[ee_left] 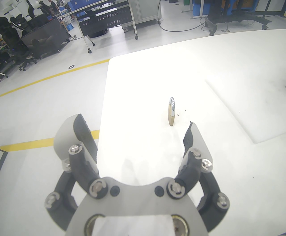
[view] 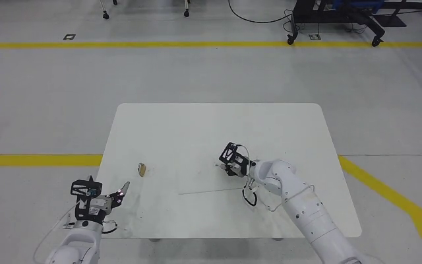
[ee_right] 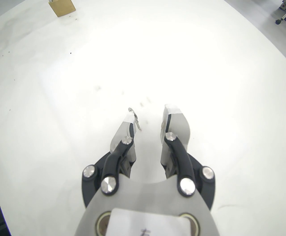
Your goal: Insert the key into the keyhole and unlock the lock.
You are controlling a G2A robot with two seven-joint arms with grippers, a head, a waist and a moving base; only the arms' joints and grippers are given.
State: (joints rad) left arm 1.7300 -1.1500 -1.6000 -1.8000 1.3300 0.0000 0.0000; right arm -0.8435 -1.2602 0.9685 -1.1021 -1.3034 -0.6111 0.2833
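A small brass padlock stands on its edge on the white table, left of the middle. In the left wrist view the padlock shows its silver shackle up, a short way ahead of my left gripper, which is open and holds nothing. My left gripper hovers at the table's front left corner. My right gripper is partly open and closing, low over the table's middle. A small silver key lies against the inner side of one finger. The padlock is far ahead of it.
Yellow floor tape runs past the table on the far side and at both ends. Carts and office chairs stand well back in the room. A faint line shows on the tabletop near the front.
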